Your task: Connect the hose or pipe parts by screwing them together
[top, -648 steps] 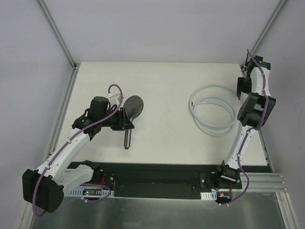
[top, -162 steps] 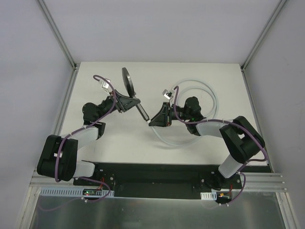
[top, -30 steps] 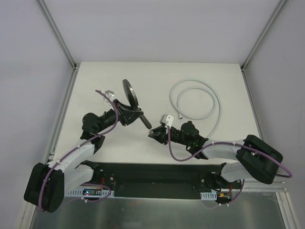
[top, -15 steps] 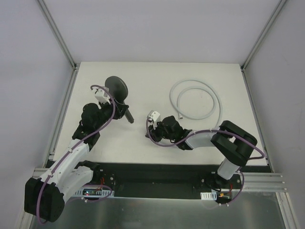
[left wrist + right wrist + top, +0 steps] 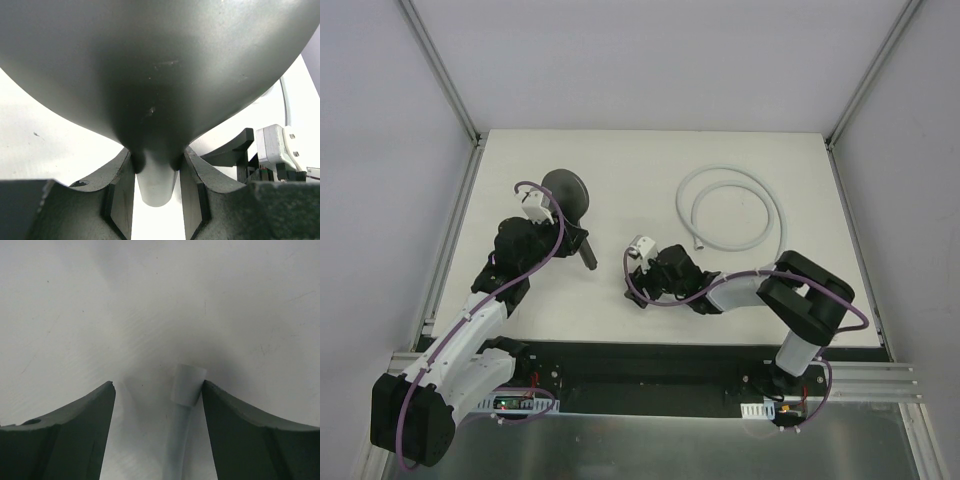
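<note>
The dark grey shower head is held above the left part of the table, round face up, its handle pointing down toward the right. My left gripper is shut on the handle where it meets the head; the left wrist view shows the shower head filling the top, with the left gripper clamped on the neck. The pale hose lies coiled at the back right. One hose end fitting rests on the table between the open jaws of my right gripper, touching the right finger. The right gripper sits low at table centre.
The white table is bounded by grey walls and a metal corner post on the left. A black base strip runs along the near edge. The hose's other end lies just behind the right arm.
My right gripper has opened and let go of the hose end, which now lies on the table. The left arm swung the shower head back to the left, away from the right gripper.
</note>
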`<state>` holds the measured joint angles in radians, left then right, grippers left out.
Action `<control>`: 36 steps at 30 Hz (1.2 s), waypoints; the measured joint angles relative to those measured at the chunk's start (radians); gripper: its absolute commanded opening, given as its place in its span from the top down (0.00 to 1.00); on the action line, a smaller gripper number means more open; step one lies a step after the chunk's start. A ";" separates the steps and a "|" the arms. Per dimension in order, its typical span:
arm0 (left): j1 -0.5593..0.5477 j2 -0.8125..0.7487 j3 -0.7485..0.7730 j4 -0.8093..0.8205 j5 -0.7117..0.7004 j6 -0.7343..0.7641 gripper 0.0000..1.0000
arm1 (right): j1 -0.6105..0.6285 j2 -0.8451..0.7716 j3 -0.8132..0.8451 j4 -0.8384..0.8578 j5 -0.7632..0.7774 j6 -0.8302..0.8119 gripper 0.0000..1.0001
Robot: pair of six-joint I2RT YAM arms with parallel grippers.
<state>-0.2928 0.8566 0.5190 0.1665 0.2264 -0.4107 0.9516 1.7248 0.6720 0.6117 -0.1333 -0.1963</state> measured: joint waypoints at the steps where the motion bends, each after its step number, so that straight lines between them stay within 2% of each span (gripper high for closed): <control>1: 0.000 0.000 0.000 -0.001 0.000 -0.001 1.00 | -0.002 -0.007 -0.012 0.003 0.000 -0.002 0.28; 4: 0.000 0.000 0.000 -0.001 0.000 -0.003 1.00 | -0.006 -0.039 -0.060 0.025 -0.002 -0.011 0.33; 7: 0.000 0.000 0.000 -0.001 0.002 -0.010 1.00 | -0.015 -0.050 -0.102 0.073 -0.002 -0.027 0.42; 15: 0.000 0.000 0.000 0.000 0.009 -0.048 1.00 | -0.022 -0.042 -0.169 0.216 0.018 -0.038 0.41; 26: 0.000 0.008 0.000 0.003 0.028 -0.058 1.00 | -0.027 0.034 -0.179 0.353 0.067 -0.039 0.62; 33: 0.000 0.008 0.000 0.011 0.031 -0.061 1.00 | -0.027 0.073 -0.168 0.407 0.096 -0.039 0.62; 36: 0.000 0.008 0.000 0.011 0.031 -0.061 1.00 | -0.027 0.087 -0.156 0.416 0.102 -0.038 0.55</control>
<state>-0.2928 0.8646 0.5190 0.1780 0.2577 -0.4721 0.9241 1.8122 0.5159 1.0279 -0.0311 -0.2344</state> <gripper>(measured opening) 0.322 0.396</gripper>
